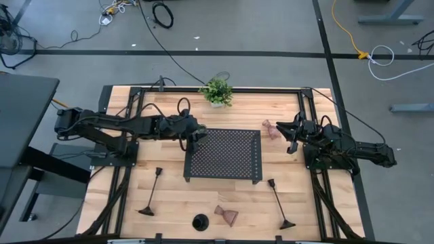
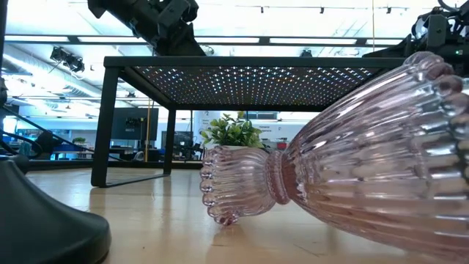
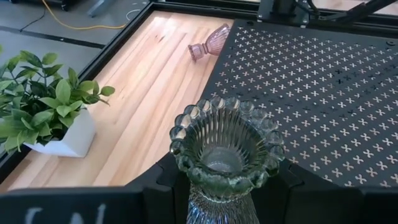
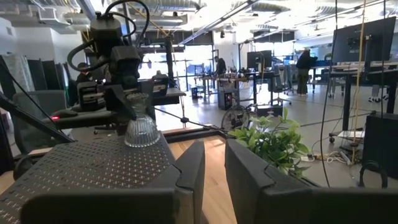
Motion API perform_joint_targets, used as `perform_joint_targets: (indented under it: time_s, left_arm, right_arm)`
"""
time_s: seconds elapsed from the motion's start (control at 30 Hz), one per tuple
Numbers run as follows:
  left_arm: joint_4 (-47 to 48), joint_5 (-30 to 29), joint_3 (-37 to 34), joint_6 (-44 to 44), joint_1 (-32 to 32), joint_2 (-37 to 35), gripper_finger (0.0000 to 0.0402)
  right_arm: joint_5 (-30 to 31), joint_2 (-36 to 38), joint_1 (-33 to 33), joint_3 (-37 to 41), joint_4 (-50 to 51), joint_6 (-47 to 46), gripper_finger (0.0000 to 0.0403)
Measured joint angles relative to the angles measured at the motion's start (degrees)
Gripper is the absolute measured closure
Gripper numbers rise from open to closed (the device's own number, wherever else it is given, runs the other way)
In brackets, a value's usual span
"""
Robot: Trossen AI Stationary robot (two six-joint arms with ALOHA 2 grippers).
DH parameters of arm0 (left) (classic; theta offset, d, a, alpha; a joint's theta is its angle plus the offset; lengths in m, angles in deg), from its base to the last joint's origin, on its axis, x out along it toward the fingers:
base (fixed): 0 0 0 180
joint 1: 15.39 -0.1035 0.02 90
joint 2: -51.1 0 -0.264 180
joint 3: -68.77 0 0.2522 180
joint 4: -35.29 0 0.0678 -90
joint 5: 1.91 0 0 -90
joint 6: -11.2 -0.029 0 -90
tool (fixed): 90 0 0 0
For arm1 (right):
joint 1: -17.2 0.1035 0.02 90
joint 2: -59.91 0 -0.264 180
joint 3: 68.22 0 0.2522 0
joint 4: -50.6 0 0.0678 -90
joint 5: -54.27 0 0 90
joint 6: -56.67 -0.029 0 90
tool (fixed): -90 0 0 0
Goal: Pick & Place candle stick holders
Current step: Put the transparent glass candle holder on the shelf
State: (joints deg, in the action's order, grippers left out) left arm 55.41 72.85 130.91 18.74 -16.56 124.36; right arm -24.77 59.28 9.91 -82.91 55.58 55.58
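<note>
Left tool (image 1: 196,131), left of centre in the high view: closed on the greenish glass holder (image 3: 225,163), which is held upright by its narrow waist, flared mouth upward. The holder is seen over the upper-left corner of the black perforated tray (image 1: 224,154); in the right wrist view its base (image 4: 142,130) appears at or just above the tray surface, and contact cannot be confirmed. An upright grip at the waist is judged to suit setting it down on its foot.

Right tool (image 1: 293,133), right of centre in the high view: nothing is held, and the fingers (image 4: 186,168) are seen slightly parted. It is placed just beside the first pinkish glass holder (image 1: 270,128), which lies on its side on the bench (image 1: 169,196) off the tray's upper-right corner; a pick of it is judged likely next.

Glass holders: translucent, vertically ribbed, beaded rims, hourglass form. The second pinkish holder (image 1: 227,215) lies tipped over at lower centre, and fills the right of the low view (image 2: 352,176).

Black holders: matte, opaque. Two thin-stemmed ones are laid flat, at lower left (image 1: 151,196) and lower right (image 1: 279,203), cone bases toward the lower edge. The squat holder (image 1: 200,221) stands at bottom centre.

Tray: dark metal, cross-shaped perforations, raised on legs. Bench: pale wood strips. A leafy potted plant (image 1: 216,91) stands at upper centre.
</note>
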Motion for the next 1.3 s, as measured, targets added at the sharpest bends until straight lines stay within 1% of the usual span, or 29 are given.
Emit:
perform_joint_targets:
  time_s: [0.3, 0.33, 0.47, 0.57, 0.73, 0.97, 1.3]
  left_arm:
    - [1.17, 0.76, 0.01, 2.36, 0.10, -0.02, 0.0273]
    - [1.52, 0.91, 0.06, 2.42, 0.16, -0.02, 0.0264]
    - [3.52, 1.78, 0.00, 3.73, 0.17, 0.04, 0.0204]
    - [4.57, 2.13, -0.02, 3.79, 0.17, 0.04, 0.0185]
    - [4.80, 2.14, -0.07, 3.47, 0.17, -0.02, 0.0180]
    - [5.47, 2.22, -0.32, 1.80, 0.17, -2.06, 0.0178]
    - [-0.62, 2.22, -0.26, -0.92, 0.17, -2.75, 0.0177]
  right_arm:
    - [0.00, 0.00, -0.02, 0.00, 0.39, -0.08, 0.0340]
    - [-0.03, 0.00, 0.00, 0.00, 0.39, -0.09, 0.0340]
    - [-0.02, 0.00, 0.00, 0.00, 0.38, -0.13, 0.0340]
    - [-0.02, 0.00, 0.00, 0.00, 0.38, -0.13, 0.0340]
    - [-0.02, 0.00, -0.01, 0.00, 0.36, -0.11, 0.0340]
    - [-0.02, -0.01, -0.02, 0.00, 0.32, -0.11, 0.0340]
    - [-0.02, -0.02, -0.02, 0.00, 0.32, -0.11, 0.0340]
